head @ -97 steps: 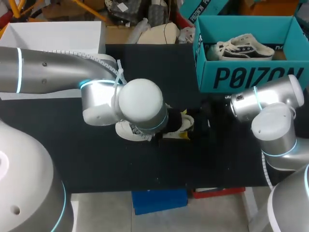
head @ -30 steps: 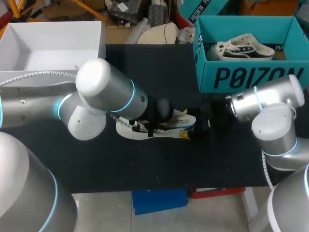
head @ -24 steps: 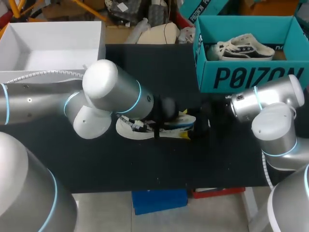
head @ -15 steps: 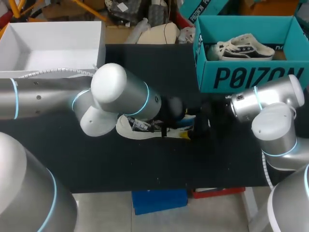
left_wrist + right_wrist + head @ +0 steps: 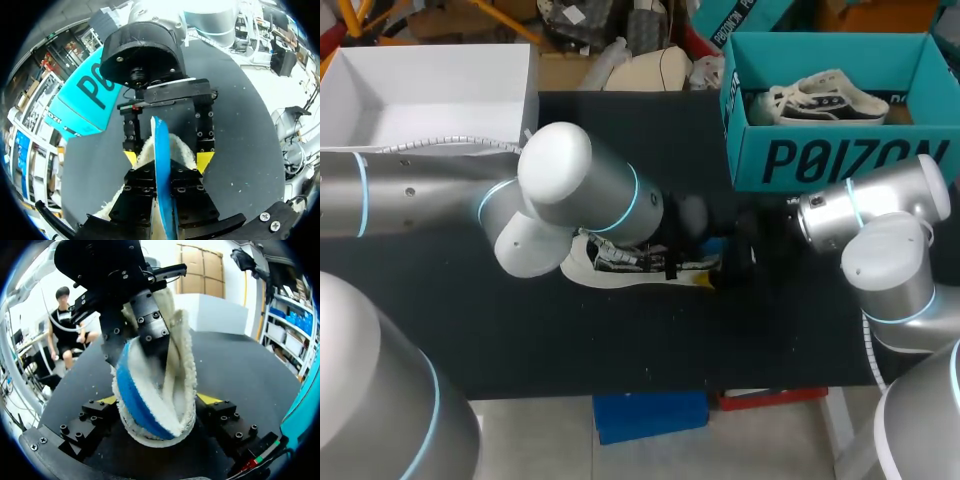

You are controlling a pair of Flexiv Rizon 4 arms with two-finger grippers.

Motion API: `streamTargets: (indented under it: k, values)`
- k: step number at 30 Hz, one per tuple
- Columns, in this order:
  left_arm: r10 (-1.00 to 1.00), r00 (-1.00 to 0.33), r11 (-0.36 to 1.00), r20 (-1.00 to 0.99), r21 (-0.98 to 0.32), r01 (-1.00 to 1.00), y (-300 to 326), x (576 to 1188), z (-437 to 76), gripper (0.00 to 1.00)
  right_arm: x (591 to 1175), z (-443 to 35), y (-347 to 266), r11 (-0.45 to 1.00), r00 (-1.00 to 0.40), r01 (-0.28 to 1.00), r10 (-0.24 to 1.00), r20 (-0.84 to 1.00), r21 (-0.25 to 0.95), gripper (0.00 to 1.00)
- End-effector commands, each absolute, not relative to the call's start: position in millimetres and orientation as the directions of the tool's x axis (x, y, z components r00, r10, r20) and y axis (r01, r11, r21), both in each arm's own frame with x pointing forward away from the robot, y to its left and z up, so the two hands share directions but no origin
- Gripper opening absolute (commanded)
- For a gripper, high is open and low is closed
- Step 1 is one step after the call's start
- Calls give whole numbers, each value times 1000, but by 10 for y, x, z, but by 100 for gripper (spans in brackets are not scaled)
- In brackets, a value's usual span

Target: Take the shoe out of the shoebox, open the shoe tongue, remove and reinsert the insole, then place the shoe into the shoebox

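Left gripper [image 5: 164, 187] pinches the blue insole [image 5: 160, 145] half inside the shoe [image 5: 175, 365], right gripper [image 5: 157, 402] clamps the shoe's sides, mid insole step, I reckon; next, lift it clear.

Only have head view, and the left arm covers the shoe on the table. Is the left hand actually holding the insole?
Observer: Yes. The left wrist view shows the left hand shut on the blue insole, clamped edge-on.
Operator: Is the insole clear of the shoe?
Observer: No. In the right wrist view one end of it sits inside the fleece-lined shoe.
Operator: Is the right hand doing anything?
Observer: The right hand is shut on the shoe, with one yellow tip against each side of it.
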State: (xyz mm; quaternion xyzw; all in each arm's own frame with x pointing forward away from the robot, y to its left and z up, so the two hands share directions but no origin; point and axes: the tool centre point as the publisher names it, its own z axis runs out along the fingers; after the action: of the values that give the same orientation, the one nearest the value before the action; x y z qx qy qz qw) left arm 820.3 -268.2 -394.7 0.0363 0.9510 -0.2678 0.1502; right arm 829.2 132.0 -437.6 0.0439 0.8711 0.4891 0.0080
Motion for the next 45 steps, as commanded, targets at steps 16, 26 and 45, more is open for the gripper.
streamTargets:
  k: [16, 26, 45]
  values:
    - [-67, -987, 555, -146, -827, 84, -2361, 7671, -2366, 0, 8295, -4418, 1331, 518, -996, 69, 85, 29, 852, 0]
    - [-158, -985, 326, 66, -938, -115, -2378, 7334, -1341, 0, 8295, -4418, 1331, 518, -996, 69, 85, 29, 852, 0]
    - [-34, -913, 131, 406, -904, -407, -2271, 7242, -934, 0, 8295, -4418, 1331, 518, -996, 69, 85, 29, 852, 0]
